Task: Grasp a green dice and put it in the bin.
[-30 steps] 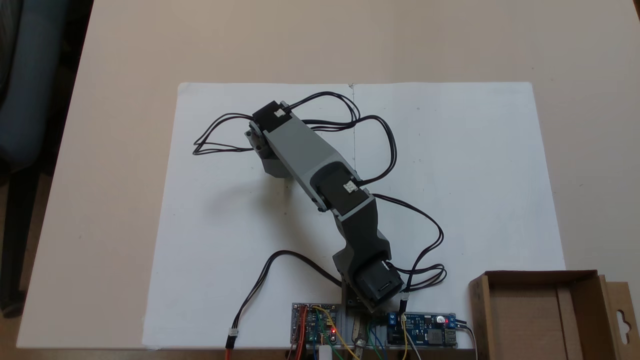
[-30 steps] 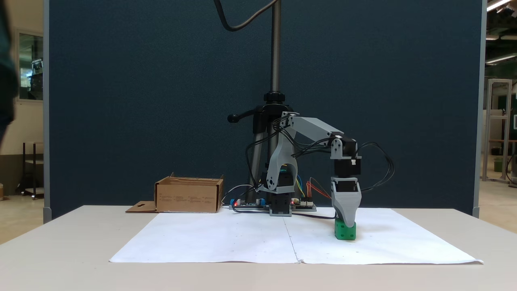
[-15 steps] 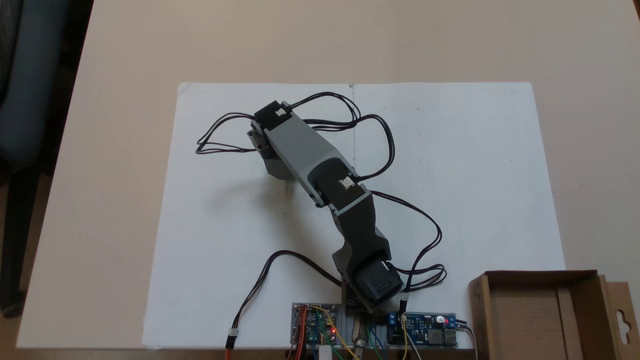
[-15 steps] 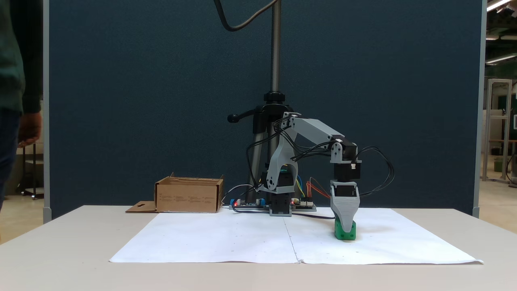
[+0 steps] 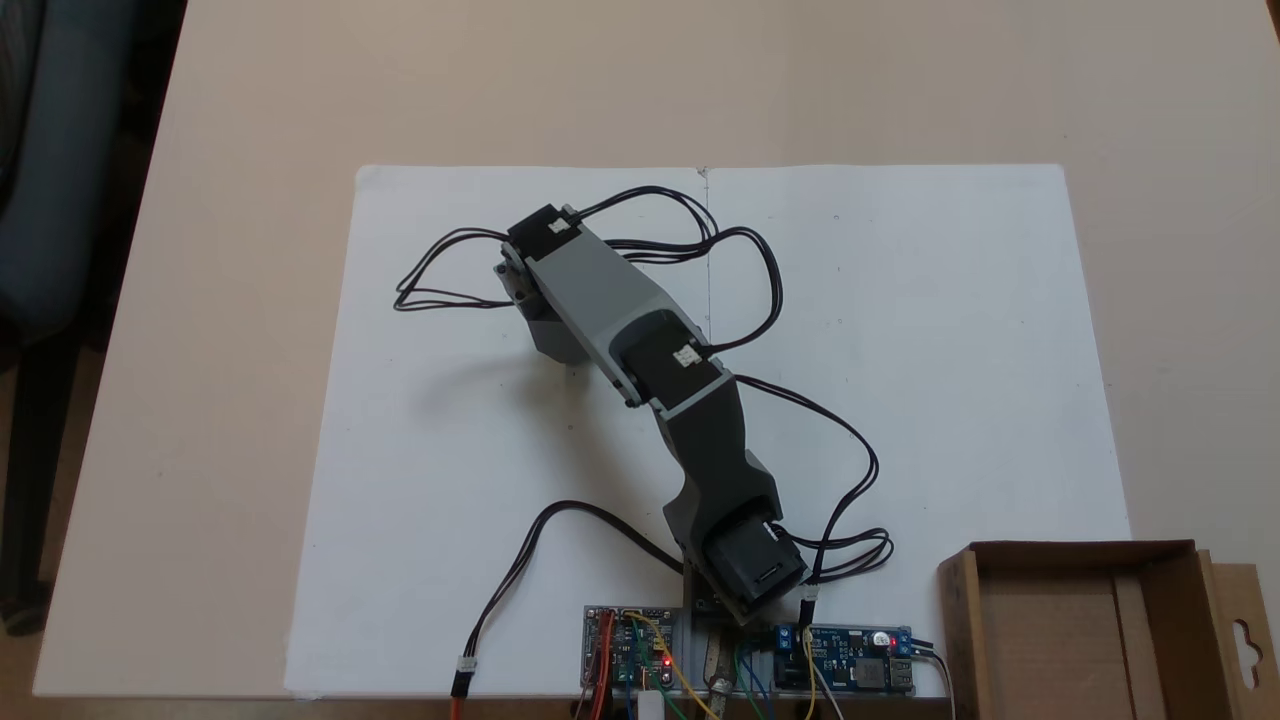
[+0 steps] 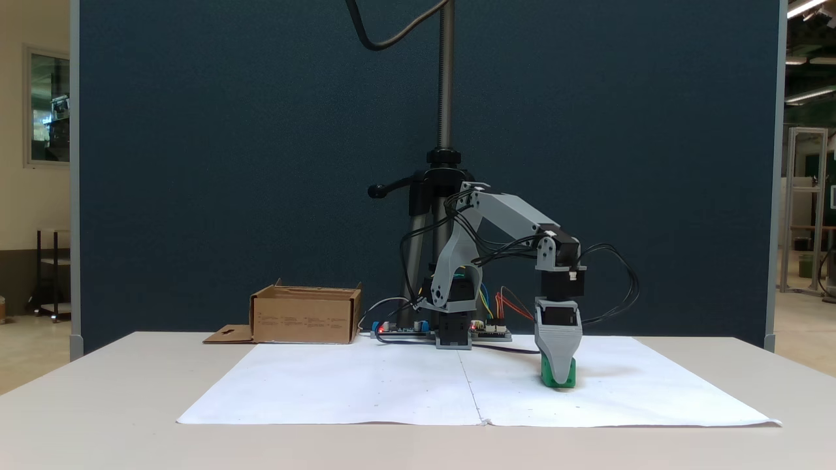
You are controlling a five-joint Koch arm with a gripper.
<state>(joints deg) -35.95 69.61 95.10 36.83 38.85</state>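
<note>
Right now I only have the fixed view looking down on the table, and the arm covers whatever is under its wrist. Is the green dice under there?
Observer: Yes. In a fixed view, the green dice sits on the white paper, directly beneath the gripper.
Operator: Is it off the paper?
Observer: No. Its base rests on the paper, and the gripper's tip reaches down over its front face, almost to the sheet.
Operator: Are the jaws closed on it?
Observer: I cannot tell. From here the jaws line up one behind the other.
</note>
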